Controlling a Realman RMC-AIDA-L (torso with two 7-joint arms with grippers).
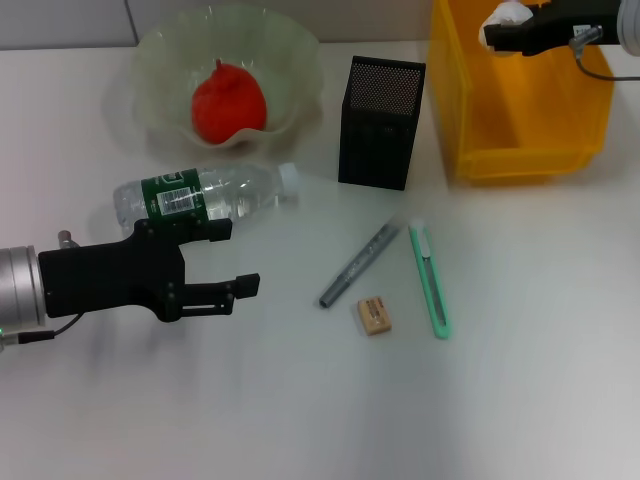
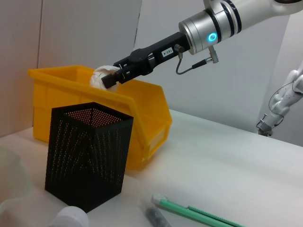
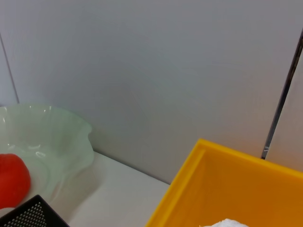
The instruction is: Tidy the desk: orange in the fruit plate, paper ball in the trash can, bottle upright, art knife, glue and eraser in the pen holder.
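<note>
Right claw pinches paper ball above my trash can | light, crushable, hold lightly round its middle | left claw wide beside lying bottle

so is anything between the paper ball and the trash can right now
Nothing visible. The right claw holds the paper ball above the open top of the trash can, with only air below it. The pen holder stands beside the can, out of the path. The left claw hovers by the bottle.
</note>
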